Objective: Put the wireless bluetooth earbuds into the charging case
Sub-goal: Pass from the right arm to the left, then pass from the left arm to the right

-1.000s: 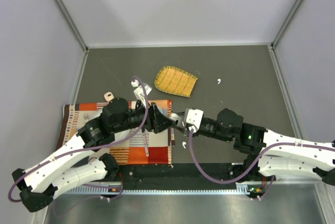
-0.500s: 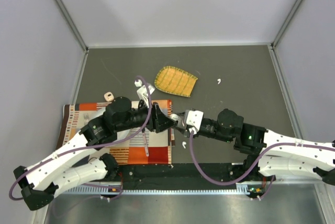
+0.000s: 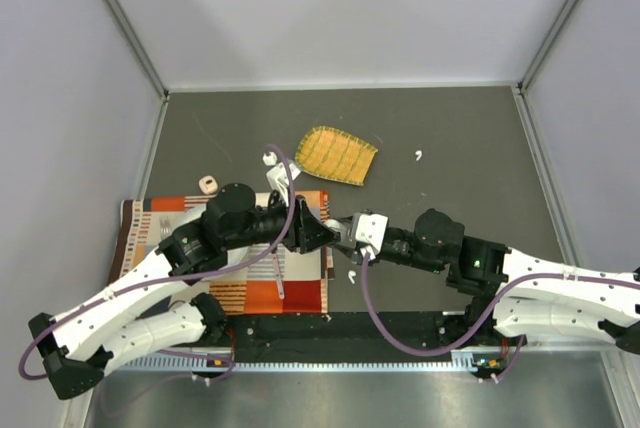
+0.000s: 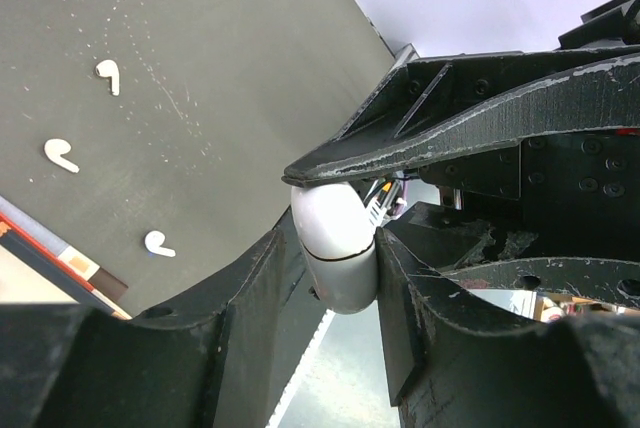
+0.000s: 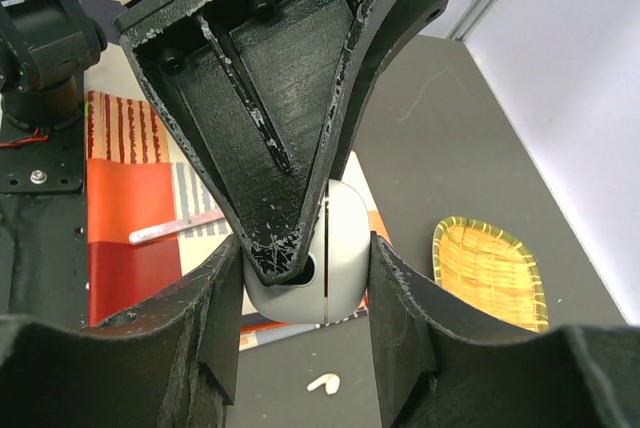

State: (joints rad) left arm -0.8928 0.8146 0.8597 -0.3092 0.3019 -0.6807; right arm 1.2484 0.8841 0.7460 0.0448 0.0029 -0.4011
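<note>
- Both arms meet over the middle of the table [image 3: 460, 128], near the right edge of a striped cloth [image 3: 300, 293] with orange panels
- The charging case [image 4: 335, 248], a smooth white rounded pod with a seam around its middle, sits pinched between the two arms' fingers, lifted off the table
- The left gripper [image 4: 338, 283] is closed on the case, one dark finger pressed against each side, as the left wrist view shows
- The right gripper [image 5: 305, 293] also clamps the same case from the opposite side; in the right wrist view the left arm's finger crosses in front of it
- The case's long axis runs roughly from 12 to 6 o'clock in the left wrist view
- The lid looks shut, so the case appears not yet ready to receive anything
- The earbuds lie loose on the dark table, none in the case; the left wrist view shows three
- One earbud [image 3: 352, 276] lies just at 6 o'clock of the joined grippers in the top view, nearest to the right arm
- Another earbud [image 3: 418, 156] lies well apart at about 2 o'clock, beyond a yellow woven tray [image 3: 336, 155]
- A third earbud [image 3: 267, 158] is hidden beneath the joined grippers in the top view
</note>
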